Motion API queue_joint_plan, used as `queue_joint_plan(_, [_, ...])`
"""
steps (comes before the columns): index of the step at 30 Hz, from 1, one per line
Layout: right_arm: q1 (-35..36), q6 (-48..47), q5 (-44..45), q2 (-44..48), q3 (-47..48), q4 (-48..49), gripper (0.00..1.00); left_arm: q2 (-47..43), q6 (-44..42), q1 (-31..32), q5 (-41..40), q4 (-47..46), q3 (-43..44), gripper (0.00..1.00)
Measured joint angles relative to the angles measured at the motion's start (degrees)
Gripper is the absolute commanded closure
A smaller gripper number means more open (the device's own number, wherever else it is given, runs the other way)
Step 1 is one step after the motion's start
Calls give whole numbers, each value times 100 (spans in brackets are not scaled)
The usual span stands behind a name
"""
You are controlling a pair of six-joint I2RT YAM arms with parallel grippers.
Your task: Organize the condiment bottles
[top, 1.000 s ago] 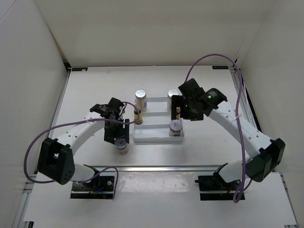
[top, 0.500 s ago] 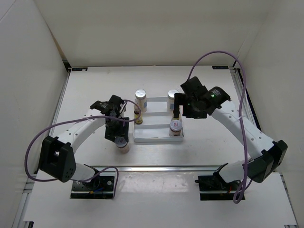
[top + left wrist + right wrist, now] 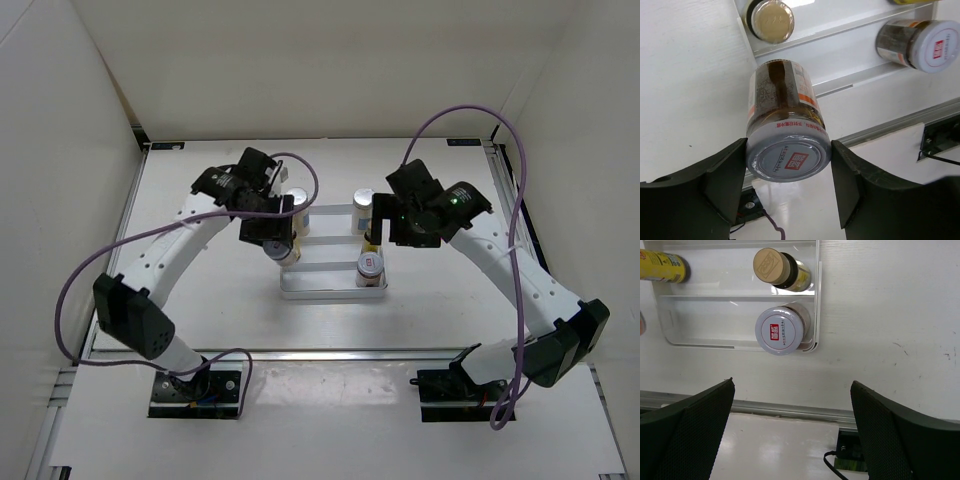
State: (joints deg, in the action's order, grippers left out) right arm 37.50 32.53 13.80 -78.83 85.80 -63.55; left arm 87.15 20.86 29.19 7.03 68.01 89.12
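Note:
My left gripper is shut on a squat jar with a red-marked silver lid and holds it above the left front of the white ridged tray. The second squat jar stands in the tray's right front corner and also shows in the right wrist view. A white bottle stands at the right rear, with an amber bottle in front of it. Another white bottle is half hidden behind my left wrist. My right gripper is open and empty above the tray's right side.
A metal rail runs along the table's near edge, with the arm bases and cables in front of it. White walls enclose the table at the left, back and right. A tan-capped bottle stands in the tray's left slot beyond the held jar.
My left gripper has lifted the squat jar from the table left of the tray and carried it back and right, over the tray's left side. My right gripper has drawn slightly back.

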Motion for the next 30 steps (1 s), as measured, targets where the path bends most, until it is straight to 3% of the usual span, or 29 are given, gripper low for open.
queue_joint_plan(8, [-149, -63, 2, 44, 9, -118, 0, 1231, -420, 57, 2, -50, 50, 87])
queue_joint_plan(20, [-181, -153, 153, 225, 35, -308, 0, 1290, -734, 59, 455, -254, -4, 85])
queue_joint_plan(26, [-181, -151, 155, 227, 35, -337, 0, 1290, -809, 94, 616, -254, -7, 72])
queue_joint_plan(30, [-181, -149, 162, 229, 35, -363, 0, 1373, -885, 94, 739, -199, 35, 70])
